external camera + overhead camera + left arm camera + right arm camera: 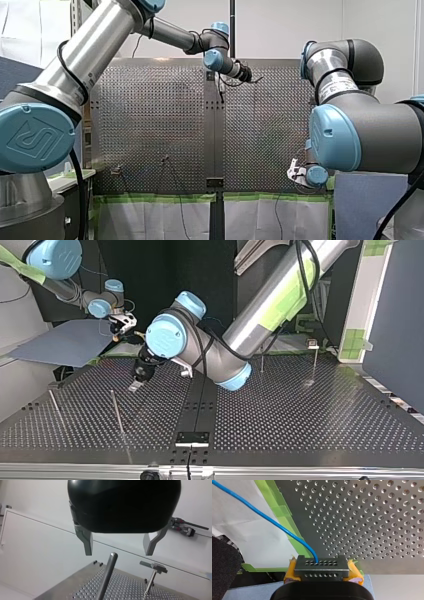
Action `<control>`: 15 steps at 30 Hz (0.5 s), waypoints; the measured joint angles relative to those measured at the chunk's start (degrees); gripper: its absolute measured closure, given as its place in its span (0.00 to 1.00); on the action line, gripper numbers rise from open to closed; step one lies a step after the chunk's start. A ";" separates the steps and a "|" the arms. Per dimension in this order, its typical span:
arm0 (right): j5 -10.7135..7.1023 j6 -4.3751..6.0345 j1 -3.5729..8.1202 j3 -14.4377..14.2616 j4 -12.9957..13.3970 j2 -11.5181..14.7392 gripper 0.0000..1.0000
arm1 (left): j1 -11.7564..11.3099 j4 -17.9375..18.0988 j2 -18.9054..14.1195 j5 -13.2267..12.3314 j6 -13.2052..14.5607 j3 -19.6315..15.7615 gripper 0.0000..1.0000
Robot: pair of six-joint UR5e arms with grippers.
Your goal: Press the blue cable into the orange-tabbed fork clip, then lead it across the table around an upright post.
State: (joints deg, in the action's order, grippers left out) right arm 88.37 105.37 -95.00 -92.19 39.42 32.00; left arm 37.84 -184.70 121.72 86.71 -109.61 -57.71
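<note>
so our right gripper (322, 567) is clamped tight on the blue cable (269, 520) just off the edge of the perforated table (374, 517), and our left gripper (118, 552) hangs wide open with an upright post (107, 577) right ahead of it

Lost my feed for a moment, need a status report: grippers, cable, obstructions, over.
Left gripper open, empty, upright post just ahead. Right gripper shut on blue cable at the edge of the table. No obstruction seen by the cable.
</note>
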 joint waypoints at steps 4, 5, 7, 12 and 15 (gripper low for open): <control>-0.12 0.00 -0.01 0.29 -0.19 0.00 1.00 | -0.02 -0.88 0.00 1.48 0.00 0.00 0.00; -0.14 0.01 0.00 0.33 -0.22 0.00 1.00 | 0.01 -1.13 -0.02 1.98 0.01 -0.01 0.00; -0.18 0.01 0.01 0.40 -0.27 0.01 1.00 | 0.02 -1.54 -0.02 2.69 0.05 -0.01 0.00; -0.21 -0.02 0.01 0.44 -0.29 0.03 1.00 | 0.07 -2.58 -0.04 4.67 1.27 -0.01 0.00; -0.24 -0.09 0.02 0.42 -0.30 0.02 1.00 | 0.17 -2.73 -0.11 5.81 2.34 -0.01 0.00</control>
State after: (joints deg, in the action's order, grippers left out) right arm 88.13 105.28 -94.98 -91.77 39.12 32.01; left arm 38.01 -187.42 121.61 92.52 -107.27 -57.72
